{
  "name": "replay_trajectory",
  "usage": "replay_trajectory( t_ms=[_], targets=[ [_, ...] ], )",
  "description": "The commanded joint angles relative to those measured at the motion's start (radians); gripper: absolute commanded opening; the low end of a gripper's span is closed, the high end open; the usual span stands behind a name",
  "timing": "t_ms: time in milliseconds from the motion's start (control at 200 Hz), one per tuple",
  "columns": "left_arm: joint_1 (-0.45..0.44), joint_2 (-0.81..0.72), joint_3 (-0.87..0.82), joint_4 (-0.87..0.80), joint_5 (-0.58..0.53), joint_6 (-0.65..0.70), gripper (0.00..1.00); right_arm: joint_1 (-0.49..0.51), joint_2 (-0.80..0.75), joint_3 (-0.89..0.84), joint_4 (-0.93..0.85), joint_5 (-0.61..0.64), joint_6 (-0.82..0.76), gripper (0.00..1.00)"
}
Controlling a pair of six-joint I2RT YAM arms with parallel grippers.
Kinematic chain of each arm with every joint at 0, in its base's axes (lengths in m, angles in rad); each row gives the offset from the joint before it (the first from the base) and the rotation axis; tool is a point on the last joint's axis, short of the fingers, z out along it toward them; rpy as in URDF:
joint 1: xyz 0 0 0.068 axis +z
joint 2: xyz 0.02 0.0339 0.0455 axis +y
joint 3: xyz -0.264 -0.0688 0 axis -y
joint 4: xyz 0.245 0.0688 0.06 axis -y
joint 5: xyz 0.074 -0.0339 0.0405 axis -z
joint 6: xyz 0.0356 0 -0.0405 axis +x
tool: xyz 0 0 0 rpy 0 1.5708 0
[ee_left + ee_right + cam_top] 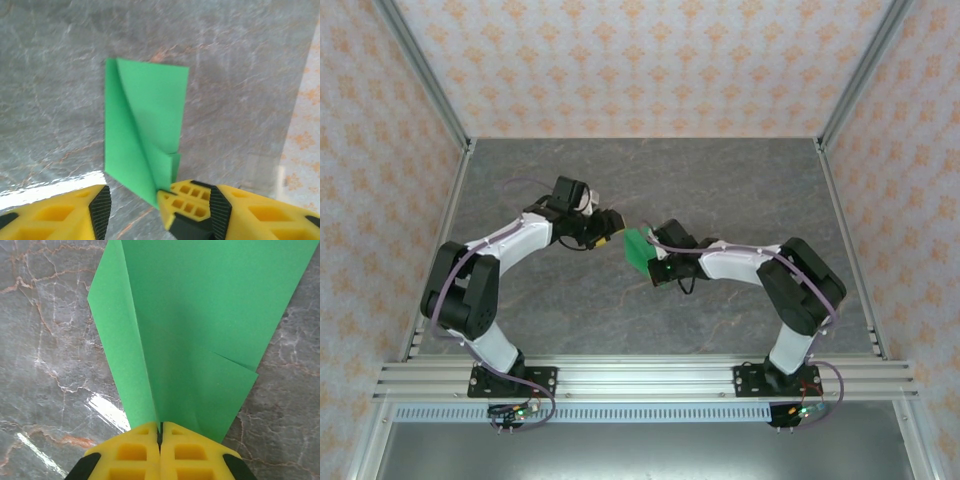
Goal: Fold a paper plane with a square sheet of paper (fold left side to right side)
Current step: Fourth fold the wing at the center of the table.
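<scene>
A thin bright green paper sheet, already creased into a tapering wedge with one long diagonal fold and a small flap near its narrow end, sits at the centre of the overhead frame. It lies on the grey marbled tabletop. The right gripper has its yellow fingers pressed together on the wedge's narrow point, at the bottom centre of the right wrist frame. From there the paper's long axis runs straight up the frame, widening to its far edge. The left gripper stands just to the upper left of the paper in the overhead view, fingers parted and holding nothing. In the left wrist frame the narrow point appears in line with the gap between them and ends against a yellow cellular block at bottom centre. That block is probably the right gripper's tip, though I cannot be sure. Only the right gripper is therefore at the narrow end and the left gripper hovers near the wide end. The left-to-right fold likely falls to the left arm, which is nearer the left-hand long edge.
</scene>
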Motion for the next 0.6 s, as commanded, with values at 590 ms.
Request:
replay_trajectory(
  t_ms=[590],
  targets=[
    [-0.120,0.213,0.072,0.056,0.013,-0.012,0.35,-0.130,0.014,-0.079,0.215,-0.337,0.155,0.04]
  ],
)
